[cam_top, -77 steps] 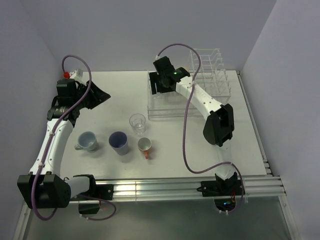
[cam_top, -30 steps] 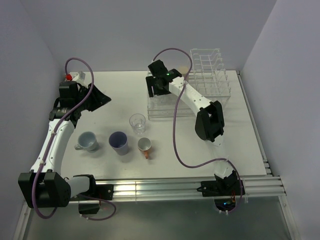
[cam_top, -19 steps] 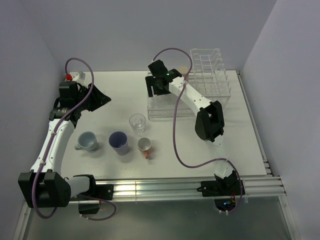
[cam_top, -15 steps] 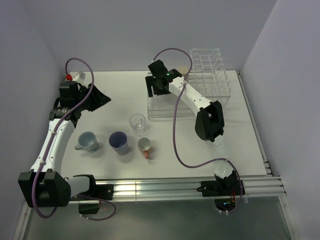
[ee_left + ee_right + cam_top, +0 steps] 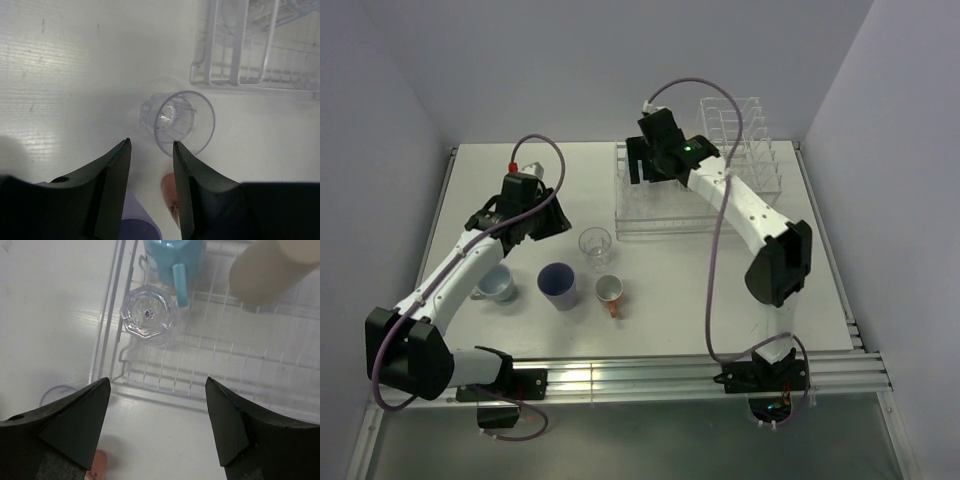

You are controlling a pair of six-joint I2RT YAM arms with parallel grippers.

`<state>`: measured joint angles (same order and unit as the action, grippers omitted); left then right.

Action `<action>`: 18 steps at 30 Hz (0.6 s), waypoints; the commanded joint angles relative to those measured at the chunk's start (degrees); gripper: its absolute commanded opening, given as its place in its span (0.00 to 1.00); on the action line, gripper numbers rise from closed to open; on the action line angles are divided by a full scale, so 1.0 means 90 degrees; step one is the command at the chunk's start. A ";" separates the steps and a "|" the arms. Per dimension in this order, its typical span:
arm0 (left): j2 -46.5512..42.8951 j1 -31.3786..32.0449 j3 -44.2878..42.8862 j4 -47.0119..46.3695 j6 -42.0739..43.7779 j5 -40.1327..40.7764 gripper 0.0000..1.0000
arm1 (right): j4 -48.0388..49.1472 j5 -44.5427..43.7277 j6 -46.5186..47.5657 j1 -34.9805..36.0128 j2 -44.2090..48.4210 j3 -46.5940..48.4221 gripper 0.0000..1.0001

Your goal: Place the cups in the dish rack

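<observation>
A clear glass (image 5: 595, 246) (image 5: 178, 123) stands upright on the table, just ahead of my left gripper (image 5: 550, 215) (image 5: 150, 152), which is open with nothing between its fingers. Nearer the arms stand a purple cup (image 5: 557, 283), a grey-blue mug (image 5: 498, 283) and an orange-handled mug (image 5: 609, 291). My right gripper (image 5: 648, 168) (image 5: 157, 387) hangs open and empty over the left end of the dish rack (image 5: 665, 215) (image 5: 235, 365). In the rack's low section sit an upturned clear glass (image 5: 148, 314), a light blue cup (image 5: 175, 257) and a tan cup (image 5: 267, 270).
The rack's taller section of dividers (image 5: 740, 140) rises at the back right. Walls close in the table on the left, back and right. An aluminium rail (image 5: 650, 375) runs along the near edge.
My left arm has swung from the far left in toward the clear glass on the table. My right gripper has opened wider and risen a little above the rack's left end.
</observation>
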<state>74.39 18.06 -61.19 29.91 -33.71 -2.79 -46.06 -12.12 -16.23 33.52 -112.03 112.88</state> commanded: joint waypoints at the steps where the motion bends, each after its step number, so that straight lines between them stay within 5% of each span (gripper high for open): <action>1: 0.0171 0.0209 0.0128 0.0085 -0.0053 0.0710 0.45 | 0.0459 -0.0177 -0.0043 0.0074 0.1029 -0.0343 0.84; 18: 0.1538 0.1147 -0.0252 -0.0062 -0.0453 0.1490 0.42 | 0.0802 -0.0245 -0.0072 0.0231 0.2945 -0.1712 0.85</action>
<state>87.00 27.55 -60.49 30.46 -36.73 7.51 -41.45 -12.88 -16.69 35.18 -89.27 98.00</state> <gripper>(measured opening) 0.430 0.846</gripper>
